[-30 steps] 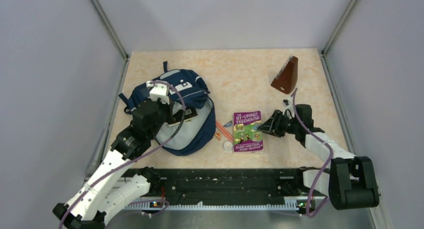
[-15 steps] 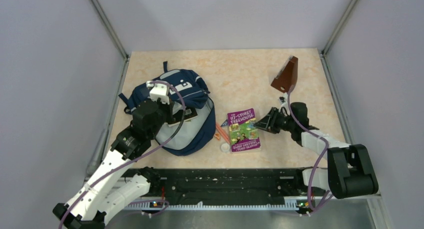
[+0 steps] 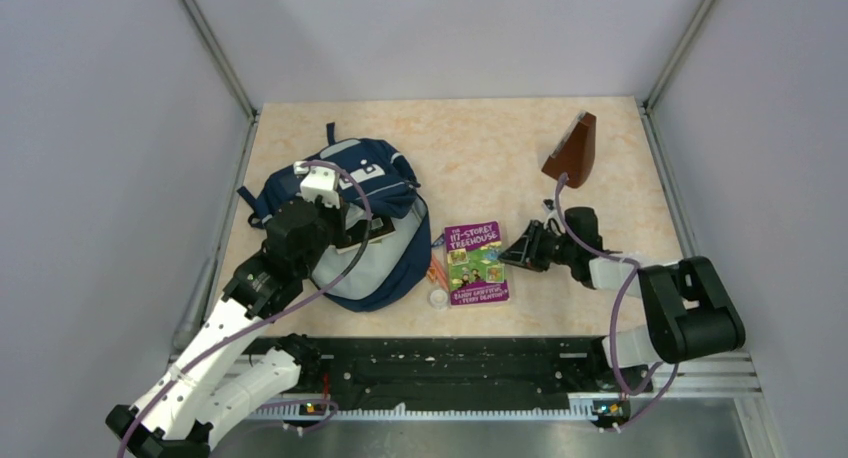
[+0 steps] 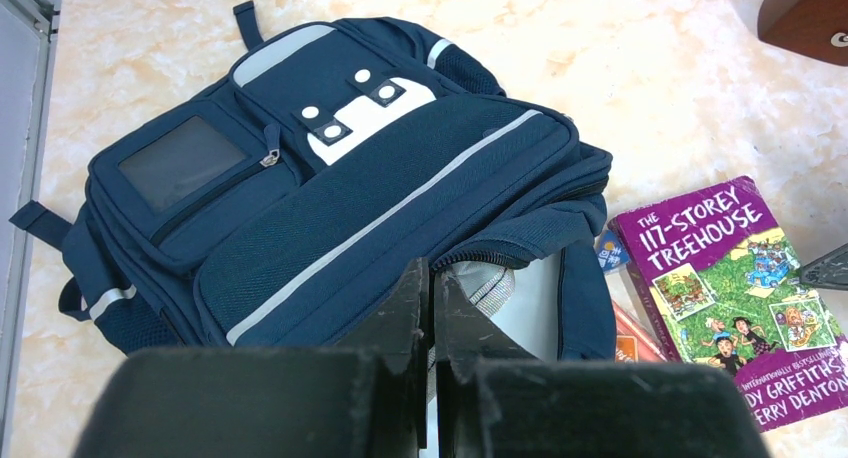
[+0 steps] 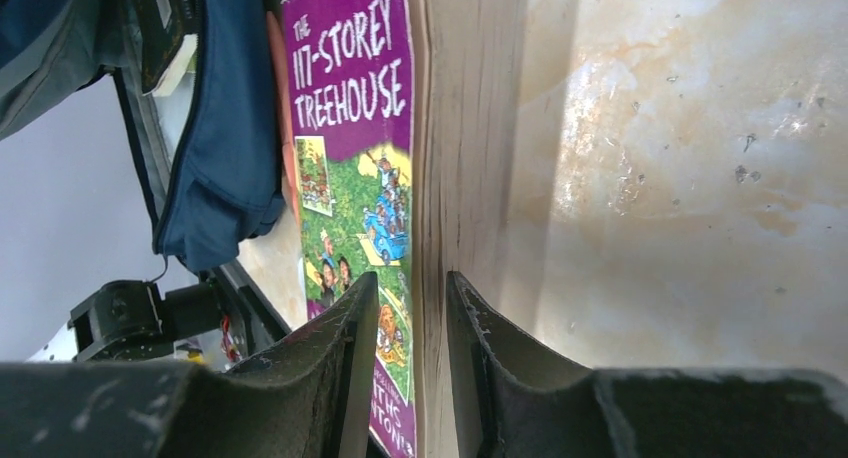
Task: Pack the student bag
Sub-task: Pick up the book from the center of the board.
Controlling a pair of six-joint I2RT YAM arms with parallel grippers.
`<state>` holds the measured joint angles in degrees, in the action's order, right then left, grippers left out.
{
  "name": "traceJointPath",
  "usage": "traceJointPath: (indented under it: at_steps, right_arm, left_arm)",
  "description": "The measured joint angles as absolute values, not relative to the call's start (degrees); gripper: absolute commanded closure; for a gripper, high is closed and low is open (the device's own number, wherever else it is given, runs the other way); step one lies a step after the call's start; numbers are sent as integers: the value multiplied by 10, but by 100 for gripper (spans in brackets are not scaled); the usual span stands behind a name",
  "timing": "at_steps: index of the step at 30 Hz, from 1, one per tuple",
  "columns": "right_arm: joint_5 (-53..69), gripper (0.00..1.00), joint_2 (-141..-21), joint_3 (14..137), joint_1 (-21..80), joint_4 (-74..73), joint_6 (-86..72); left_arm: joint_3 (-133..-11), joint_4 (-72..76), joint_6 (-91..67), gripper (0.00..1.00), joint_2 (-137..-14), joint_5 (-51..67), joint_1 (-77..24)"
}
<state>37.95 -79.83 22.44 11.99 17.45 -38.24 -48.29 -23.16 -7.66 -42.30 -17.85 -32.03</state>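
A: What differs from a second ago?

B: The book (image 3: 476, 268) has slid left across the table (image 3: 480, 148). It was well apart from the student bag (image 3: 375, 178) and now lies just beside its open mouth. The right gripper (image 3: 512, 255) has come along with it, and the right arm's elbow has swung inward.

A: Anything else shifted?

B: The white round piece (image 3: 437, 298) at the book's near corner has moved left too. The orange sticks (image 3: 437, 268) between bag and book are more covered than before. The brown wedge (image 3: 572, 153) at the far right has stayed put, and so have the bag and the left arm.

A: The grippers?

B: In the right wrist view the right one's fingers (image 5: 355, 328) sit either side of the book's page edge, part open and pushing against it. The left gripper (image 4: 432, 273) is closed tight at the lip of the bag's opening. I cannot tell if fabric is caught in it.

A: And the bag itself?

B: It lies on the left half of the table, front panel up, with its mouth gaping toward the book and the pale lining (image 3: 370, 268) showing. One dark flat item (image 5: 165, 28) with a pale edge sits inside
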Motion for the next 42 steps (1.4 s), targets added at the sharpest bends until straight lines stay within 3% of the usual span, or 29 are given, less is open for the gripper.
traceJointPath:
  at_steps: [5, 10, 13, 42]
  right_arm:
    - [364, 67, -815, 226, 131, 184, -385]
    - [302, 50, -815, 238, 153, 148, -365]
    - [294, 45, -812, 245, 157, 140, -357]
    - [305, 50, -781, 257, 222, 185, -441]
  left_arm:
    - [-483, -232, -77, 100, -423, -178, -320]
    - [-483, -232, -77, 100, -427, -178, -320]
    - [-483, -231, -77, 100, -427, -178, -320]
    - [-483, -232, -77, 100, -430, -181, -320]
